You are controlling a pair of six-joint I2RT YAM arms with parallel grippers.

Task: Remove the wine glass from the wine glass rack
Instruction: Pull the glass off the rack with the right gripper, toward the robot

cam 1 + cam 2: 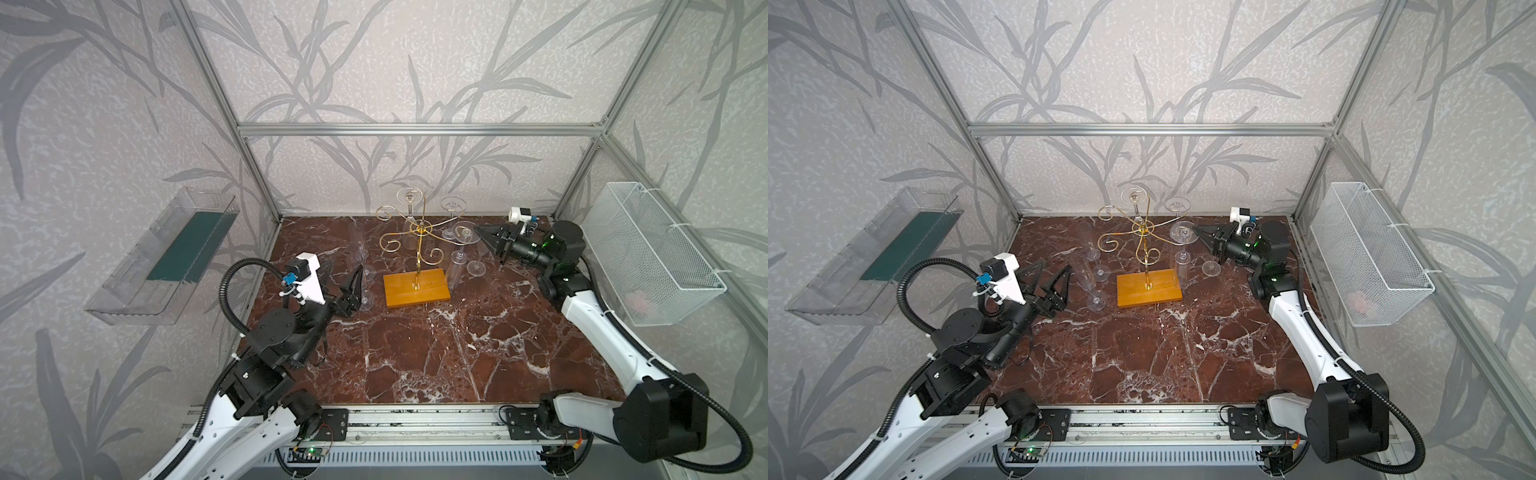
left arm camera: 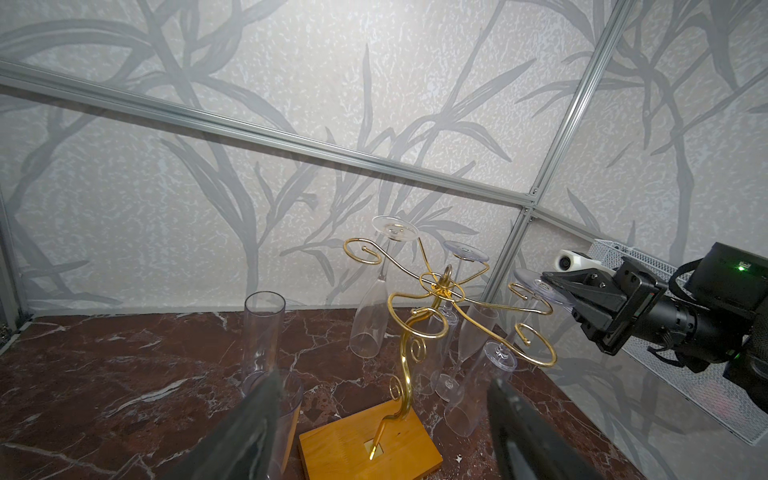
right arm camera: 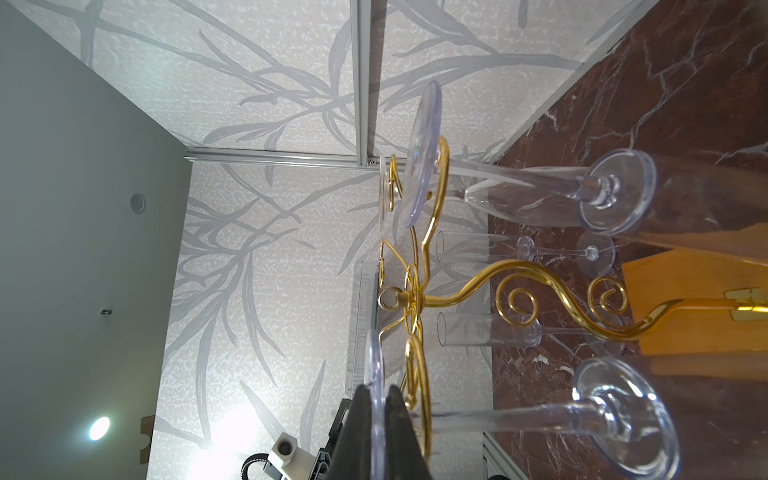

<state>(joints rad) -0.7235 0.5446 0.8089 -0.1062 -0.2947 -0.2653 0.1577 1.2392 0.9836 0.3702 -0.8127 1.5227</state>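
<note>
Worktop: brown marble.
Right tool: clamped on wine glass foot at wine glass rack; bowl indistinct.
Left tool: spread, empty.

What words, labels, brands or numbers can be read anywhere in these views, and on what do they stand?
None can be read.
wine glass rack: no lettering on wire or wooden base.
wine glass pinched by the right gripper: clear, unmarked.
circuit board at the front rail: any print too small to read.
</note>
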